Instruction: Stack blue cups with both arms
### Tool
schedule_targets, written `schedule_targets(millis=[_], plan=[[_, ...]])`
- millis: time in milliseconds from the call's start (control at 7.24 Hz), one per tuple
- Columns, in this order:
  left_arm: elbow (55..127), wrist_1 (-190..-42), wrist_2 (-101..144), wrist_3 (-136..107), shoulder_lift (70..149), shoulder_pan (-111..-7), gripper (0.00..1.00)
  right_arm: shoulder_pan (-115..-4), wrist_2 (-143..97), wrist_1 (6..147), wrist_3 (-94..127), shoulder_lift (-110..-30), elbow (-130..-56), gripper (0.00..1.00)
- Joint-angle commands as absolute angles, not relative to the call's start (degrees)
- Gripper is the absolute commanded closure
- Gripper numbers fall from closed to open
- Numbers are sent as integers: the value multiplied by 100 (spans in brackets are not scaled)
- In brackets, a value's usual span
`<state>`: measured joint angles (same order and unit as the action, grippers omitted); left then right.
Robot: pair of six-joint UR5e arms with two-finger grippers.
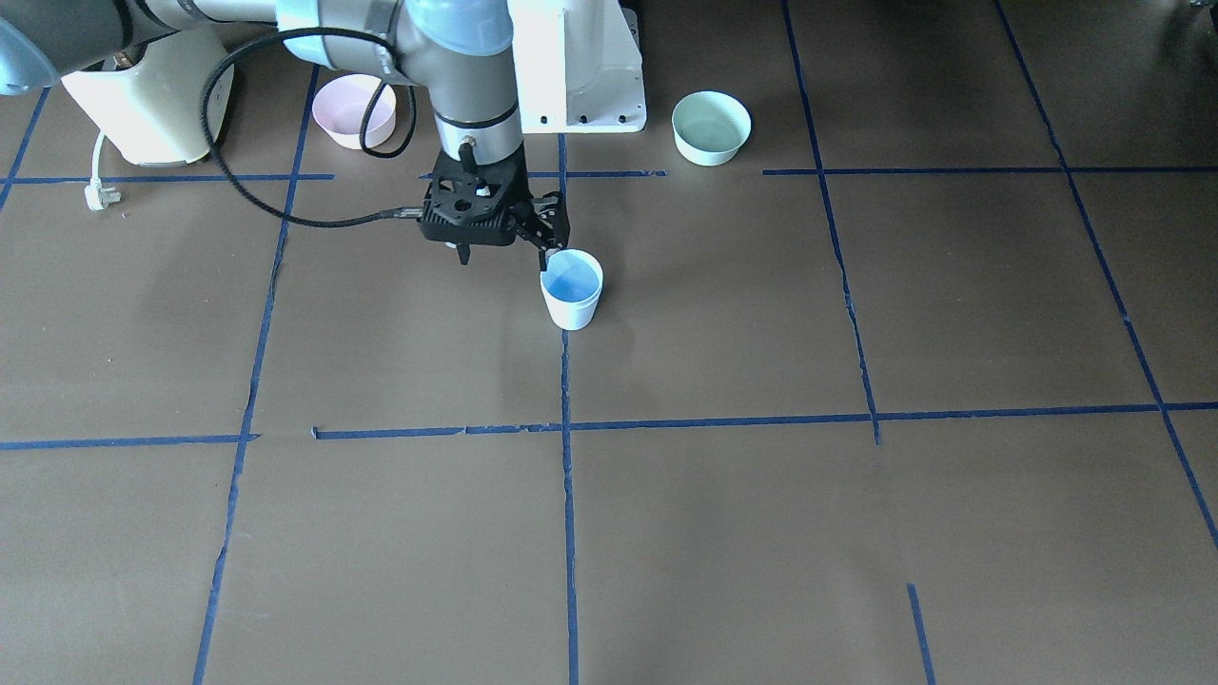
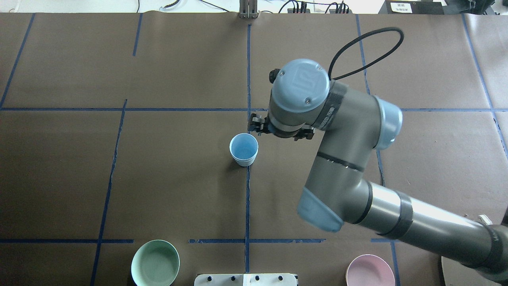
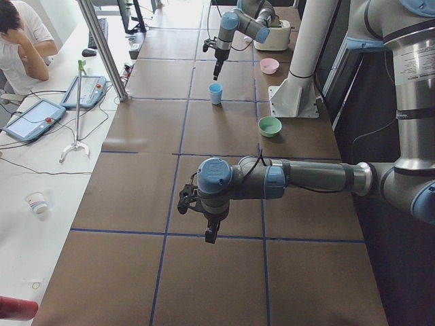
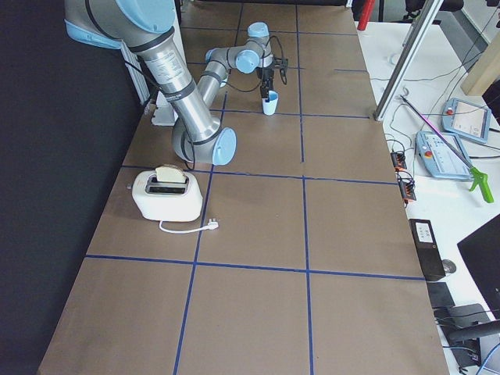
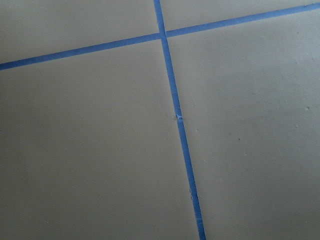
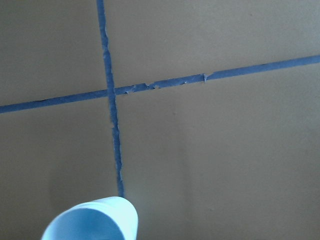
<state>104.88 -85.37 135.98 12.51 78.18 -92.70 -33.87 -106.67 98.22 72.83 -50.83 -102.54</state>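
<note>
One pale-blue cup [image 1: 572, 289] stands upright near the table's middle, on a blue tape line; it also shows in the overhead view [image 2: 243, 149]. In the right wrist view its rim [image 6: 95, 220] looks double-layered, as if a second cup sits inside; no separate second cup shows. My right gripper [image 1: 504, 257] hangs just beside the cup on the robot's right, open and empty, one fingertip [image 1: 544, 257] close to the rim. My left gripper [image 3: 209, 231] shows only in the exterior left view, low over bare table far from the cup; it is open.
A pink bowl [image 1: 354, 109] and a mint-green bowl [image 1: 711, 127] flank the white pedestal [image 1: 580, 67] at the robot's edge. A cream toaster [image 1: 147, 90] with a loose plug stands beyond the pink bowl. An operator [image 3: 17, 41] sits at a side desk.
</note>
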Motion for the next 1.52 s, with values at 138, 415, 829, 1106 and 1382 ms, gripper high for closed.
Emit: schedule_targets(millis=[138,415,829,1106,1382], plan=[[10521,-8543,13579,773,7857,-9255,0,-5556,-12676,9826,3468,-7007,-10766,0],[10494,-8587,13535,765,7849,-9255,0,-7104,-13646,9826,707,-8378,-10758,0],[10424,-8596,13535,800,7822,-9255,0,-8819,-13755,9844,-1718,-9524,-10363,0],[10424,-8613,13588,817,7770,-9264,0,-9053,-13676,9826,-1653,-10149,-10388,0],[10354,-8543,13536,826,7770,-9255,0,-9053,-13711,9826,-1626,-10090,-10424,0]])
